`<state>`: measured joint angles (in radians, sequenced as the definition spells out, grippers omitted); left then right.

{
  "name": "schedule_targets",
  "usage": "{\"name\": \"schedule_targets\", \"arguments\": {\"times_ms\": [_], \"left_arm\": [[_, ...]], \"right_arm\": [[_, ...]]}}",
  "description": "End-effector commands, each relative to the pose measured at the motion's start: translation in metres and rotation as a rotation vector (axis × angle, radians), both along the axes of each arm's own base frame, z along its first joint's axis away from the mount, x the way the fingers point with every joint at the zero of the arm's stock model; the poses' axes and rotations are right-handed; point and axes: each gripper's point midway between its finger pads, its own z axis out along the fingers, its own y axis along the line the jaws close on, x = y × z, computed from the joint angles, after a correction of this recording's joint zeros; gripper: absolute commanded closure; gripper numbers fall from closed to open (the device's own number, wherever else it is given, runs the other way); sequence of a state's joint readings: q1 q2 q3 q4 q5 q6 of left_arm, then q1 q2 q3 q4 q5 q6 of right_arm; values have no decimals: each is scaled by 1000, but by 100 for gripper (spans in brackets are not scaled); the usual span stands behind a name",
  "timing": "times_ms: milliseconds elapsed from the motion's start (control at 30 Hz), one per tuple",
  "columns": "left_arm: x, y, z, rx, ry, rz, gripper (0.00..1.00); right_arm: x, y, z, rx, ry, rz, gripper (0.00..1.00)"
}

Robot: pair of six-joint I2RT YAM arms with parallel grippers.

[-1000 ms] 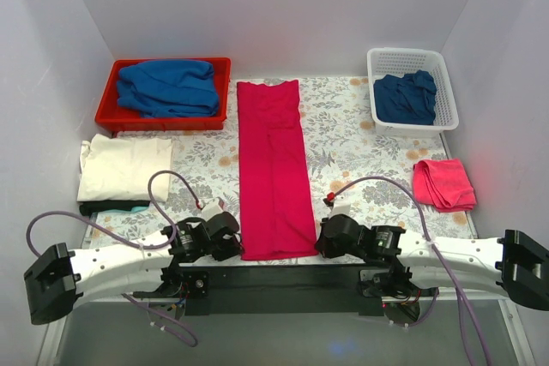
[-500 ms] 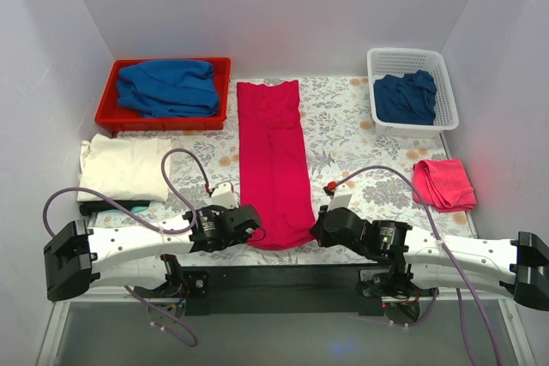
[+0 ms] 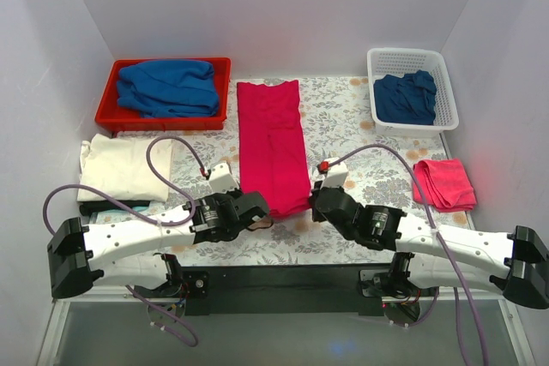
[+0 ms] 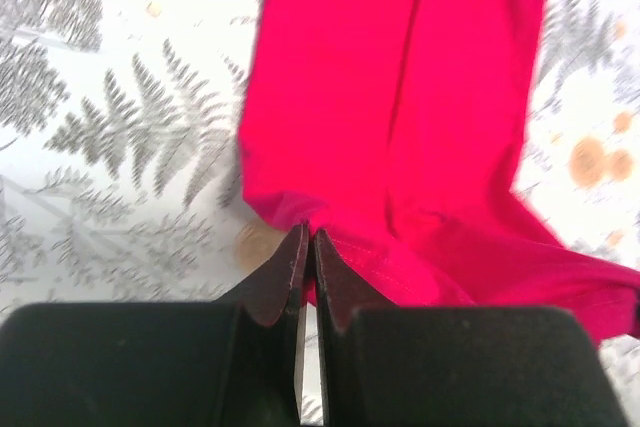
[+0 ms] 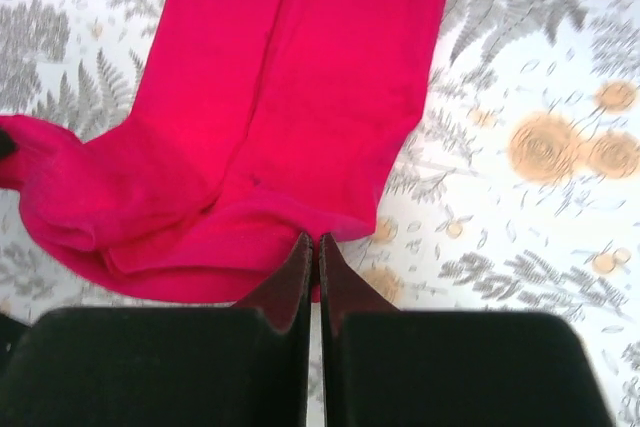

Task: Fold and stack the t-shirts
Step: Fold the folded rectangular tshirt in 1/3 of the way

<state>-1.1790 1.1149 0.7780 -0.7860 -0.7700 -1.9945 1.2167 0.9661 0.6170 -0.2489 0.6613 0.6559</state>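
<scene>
The crimson-pink t-shirt (image 3: 274, 139) lies as a long narrow strip down the middle of the floral table, neck end far. Its near hem is lifted and curled back. My left gripper (image 3: 261, 209) is shut on the hem's left corner, seen in the left wrist view (image 4: 309, 235). My right gripper (image 3: 312, 205) is shut on the hem's right corner, seen in the right wrist view (image 5: 316, 239). The shirt fills the far part of both wrist views (image 4: 400, 97) (image 5: 290, 87). A cream shirt (image 3: 124, 167) lies folded at the left, and a pink one (image 3: 443, 183) at the right.
A red tray (image 3: 107, 100) with a blue shirt (image 3: 168, 87) stands at the back left. A white basket (image 3: 446, 83) with a dark blue shirt (image 3: 405, 98) stands at the back right. A dark item (image 3: 111, 207) sticks out under the cream shirt.
Both grippers have moved away from the table's near edge, carrying the shirt's near hem toward the far end. The visible strip of shirt has grown shorter.
</scene>
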Motion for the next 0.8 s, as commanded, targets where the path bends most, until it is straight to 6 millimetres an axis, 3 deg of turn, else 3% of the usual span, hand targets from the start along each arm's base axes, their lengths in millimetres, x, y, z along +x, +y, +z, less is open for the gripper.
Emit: {"name": "schedule_targets", "arguments": {"times_ms": [0, 167, 233, 267, 333, 367, 433, 533, 667, 700, 767], "left_arm": [[37, -10, 44, -91, -169, 148, 100], [83, -20, 50, -102, -214, 148, 100], [104, -13, 37, -64, -188, 168, 100], [113, -15, 37, -67, -195, 173, 100], [133, -14, 27, -27, -184, 185, 100], [140, -14, 24, -18, -181, 189, 100], [159, -10, 23, -5, -180, 203, 100], [183, -2, 6, 41, -158, 230, 100], [214, 5, 6, 76, -178, 276, 100], [220, 10, 0, 94, -171, 288, 100], [230, 11, 0, 96, -172, 292, 100]], "right_arm": [[40, 2, 35, -4, -141, -52, 99], [84, 8, 45, -6, -198, -42, 99], [94, 15, 39, -15, -190, -13, 99], [105, 15, 45, 5, -207, -26, 99], [120, 16, 33, -28, -190, -16, 99], [129, 20, 40, -15, -208, -19, 99], [141, 27, 30, -37, -194, 6, 99], [170, 27, 27, -49, -192, -11, 99], [203, 37, 27, -58, -195, -2, 99], [210, 39, 15, -78, -177, -1, 99], [226, 42, 20, -72, -184, -3, 99]]}}
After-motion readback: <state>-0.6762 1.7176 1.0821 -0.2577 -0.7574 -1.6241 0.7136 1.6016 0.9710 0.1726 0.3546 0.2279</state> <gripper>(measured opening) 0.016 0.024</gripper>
